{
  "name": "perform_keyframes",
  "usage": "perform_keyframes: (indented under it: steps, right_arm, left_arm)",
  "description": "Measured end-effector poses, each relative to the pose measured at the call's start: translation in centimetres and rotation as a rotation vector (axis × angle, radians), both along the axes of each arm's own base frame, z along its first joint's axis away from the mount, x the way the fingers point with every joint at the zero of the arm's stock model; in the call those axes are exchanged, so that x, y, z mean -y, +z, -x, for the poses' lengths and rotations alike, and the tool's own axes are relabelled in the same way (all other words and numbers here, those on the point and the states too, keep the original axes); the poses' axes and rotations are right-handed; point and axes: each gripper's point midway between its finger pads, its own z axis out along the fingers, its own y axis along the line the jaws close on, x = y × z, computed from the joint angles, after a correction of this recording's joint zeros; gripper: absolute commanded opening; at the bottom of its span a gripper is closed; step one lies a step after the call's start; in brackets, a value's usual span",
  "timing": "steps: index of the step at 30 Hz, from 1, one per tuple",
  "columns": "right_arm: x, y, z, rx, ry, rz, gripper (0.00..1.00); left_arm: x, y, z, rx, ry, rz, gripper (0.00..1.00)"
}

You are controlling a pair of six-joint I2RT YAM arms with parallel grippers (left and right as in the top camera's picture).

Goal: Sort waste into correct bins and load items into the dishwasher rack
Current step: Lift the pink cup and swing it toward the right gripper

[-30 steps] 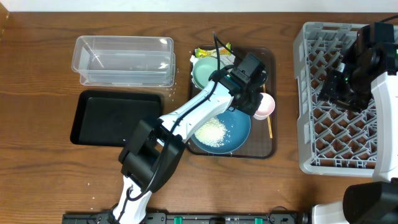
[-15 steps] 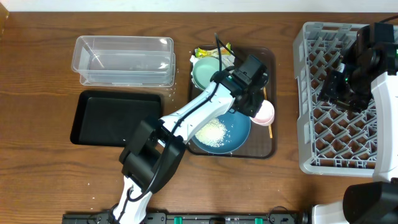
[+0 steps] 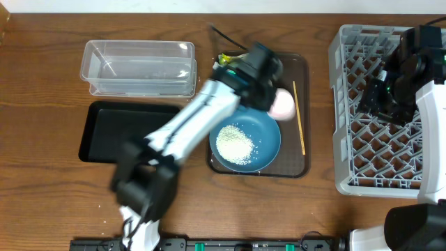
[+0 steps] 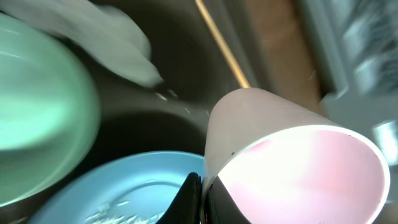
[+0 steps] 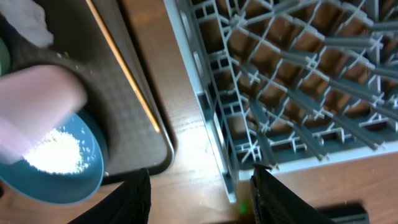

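My left gripper (image 3: 268, 97) is shut on the rim of the small pale-pink cup (image 3: 282, 104) and holds it lifted above the brown serving tray; in the left wrist view the cup (image 4: 292, 155) fills the right side, its wall pinched between the fingertips (image 4: 194, 200). The dark-blue plate (image 3: 263, 143) with a heap of rice (image 3: 235, 145) lies below. The mint-green bowl (image 4: 37, 112), a white tissue (image 4: 118, 43) and the wooden stick (image 3: 298, 115) lie on the tray. My right gripper (image 5: 199, 199) is open, above the grey rack's (image 3: 390, 111) left edge.
The clear tub (image 3: 139, 66) and the black tray (image 3: 118, 132) sit at the left. The brown serving tray (image 3: 296, 164) lies between them and the rack. The yellow-green wrapper (image 3: 224, 58) peeks out behind my left arm.
My left gripper has lifted the pink cup off the tray and swung up and to the left, uncovering the wooden stick. The right arm has not moved.
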Motion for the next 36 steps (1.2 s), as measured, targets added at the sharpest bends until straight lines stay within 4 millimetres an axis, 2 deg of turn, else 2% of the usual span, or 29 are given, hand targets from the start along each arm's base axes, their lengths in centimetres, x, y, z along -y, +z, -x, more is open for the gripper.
perform_keyframes:
  steps: [2, 4, 6, 10, 13, 16, 21, 25, 28, 31, 36]
  right_arm:
    - [0.1, 0.1, -0.8, 0.033, 0.000, 0.006, 0.53]
    - [0.3, 0.4, -1.8, 0.074, 0.000, 0.015, 0.63]
    - [0.3, 0.6, -2.6, 0.107, 0.016, 0.014, 0.72]
    - [-1.9, 1.1, -3.7, 0.174, 0.139, -0.087, 0.75]
    - [-5.2, 2.1, -3.7, 0.237, 0.329, -0.240, 0.77]
    - [-8.5, 3.5, -2.9, 0.308, 0.527, -0.405, 0.78]
    - [-12.5, 6.7, -1.9, 0.478, 0.771, -0.615, 0.80]
    - [-14.8, 8.4, -1.8, 0.585, 0.893, -0.690, 0.98]
    - [-15.9, 9.2, -1.9, 0.643, 0.953, -0.716, 0.98]
    - [-16.6, 10.0, -1.9, 0.690, 0.989, -0.745, 0.93]
    - [-17.0, 10.9, -1.9, 0.739, 1.010, -0.779, 0.92]
  left_arm:
    - [-1.8, 3.6, -0.8, 0.036, 0.037, 0.074, 0.06]
    - [-3.6, 7.0, -1.4, 0.056, 0.072, 0.161, 0.06]
    - [-5.1, 9.1, -1.7, 0.046, 0.093, 0.243, 0.06]
    - [-7.1, 10.8, -2.0, -0.053, 0.086, 0.416, 0.06]
    - [-8.4, 11.9, -1.9, -0.131, 0.053, 0.555, 0.06]
    - [-9.3, 13.7, -1.3, -0.177, -0.002, 0.679, 0.06]
    - [-8.8, 15.8, 0.4, -0.233, -0.106, 0.806, 0.06]
    - [-7.2, 16.5, 2.0, -0.269, -0.178, 0.839, 0.06]
    - [-5.9, 16.8, 3.0, -0.291, -0.222, 0.848, 0.06]
    - [-4.6, 16.9, 4.0, -0.310, -0.260, 0.848, 0.06]
    - [-4.2, 16.9, 4.5, -0.318, -0.276, 0.850, 0.06]
